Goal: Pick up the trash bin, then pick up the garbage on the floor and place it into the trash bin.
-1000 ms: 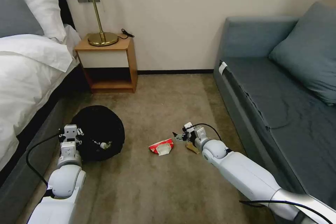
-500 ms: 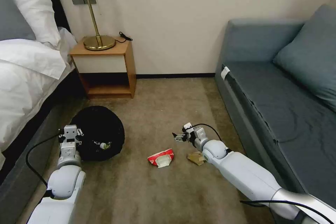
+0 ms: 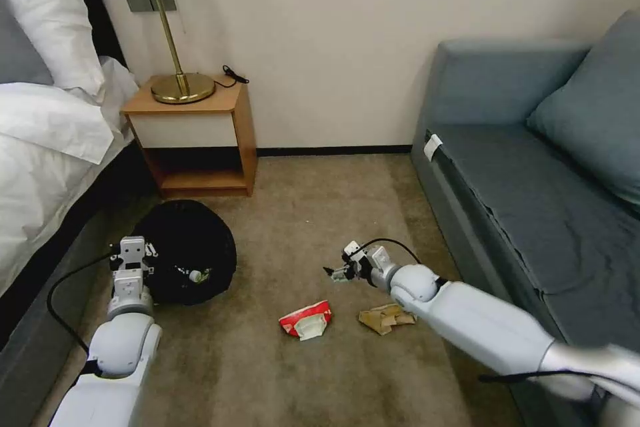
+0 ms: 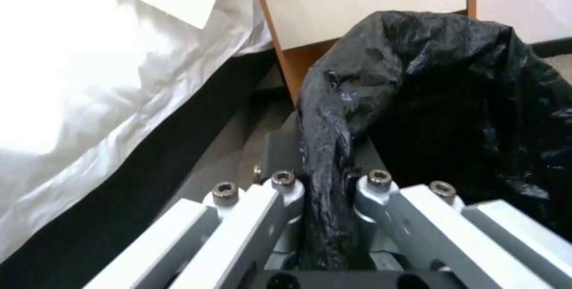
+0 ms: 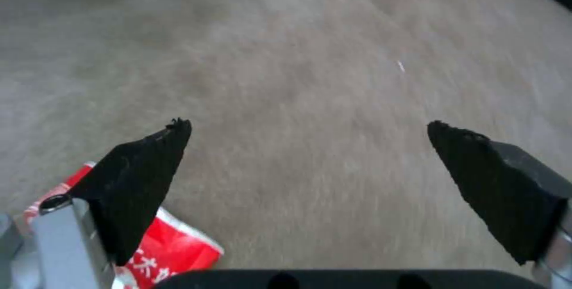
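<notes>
Trash bin: round, lined with a glossy black bag [image 3: 190,250] that hides the bin's wall — it is near the floor's left side, between the bed and the open carpet, with a fold of the bag's rim pinched in the left pincer [image 4: 325,182].
Bin contents: a small clear bottle with green label [image 3: 198,275] lies inside, near the rim closest to the robot.
Red-and-white paper scrap: crumpled, lying flat on the floor [image 3: 307,319] mid-carpet, well apart from the bin.
Tan paper scrap: crumpled and flat on the floor [image 3: 385,317] — just beside the red-and-white one, on its sofa side.
</notes>
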